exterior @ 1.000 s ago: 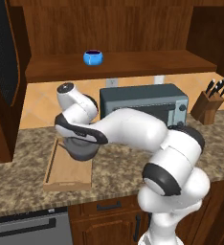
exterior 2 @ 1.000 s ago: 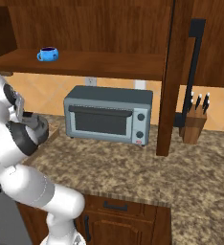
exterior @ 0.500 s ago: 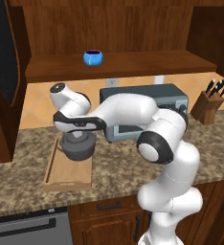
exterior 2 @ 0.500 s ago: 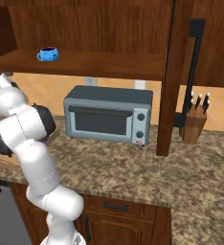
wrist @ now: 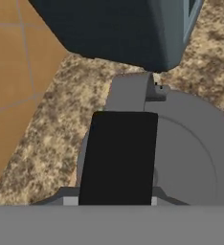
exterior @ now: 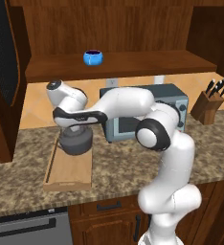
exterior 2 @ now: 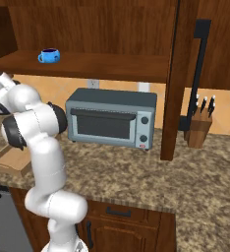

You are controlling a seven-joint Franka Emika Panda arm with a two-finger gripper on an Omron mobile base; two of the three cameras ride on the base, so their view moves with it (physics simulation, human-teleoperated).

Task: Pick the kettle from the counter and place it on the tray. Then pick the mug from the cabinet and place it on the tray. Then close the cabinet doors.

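Note:
The dark grey kettle [exterior: 76, 142] stands at the far end of the light wooden tray [exterior: 68, 173], which lies on the granite counter [exterior: 123, 165]. My gripper [exterior: 75, 128] hangs straight above it. In the hand view the kettle's black handle [wrist: 117, 158] sits right between my gripper's [wrist: 116, 201] jaws, which hug its sides, over the round grey body [wrist: 190, 153]. The blue mug [exterior: 93, 57] [exterior 2: 49, 55] stands on the cabinet shelf [exterior: 133, 64]. A near corner of the tray [exterior 2: 9, 160] shows in the right base view.
A grey-blue toaster oven [exterior: 142, 112] [exterior 2: 112, 118] stands just right of the kettle. A knife block [exterior: 210, 101] sits far right. Open cabinet doors hang at the left [exterior: 6, 72] and at the right [exterior 2: 186, 74], the latter with a black bar handle [exterior 2: 199, 74].
The arm's elbow has swung up and forward while the hand stayed over the kettle. The kettle has moved back and a little left at the tray's far end.

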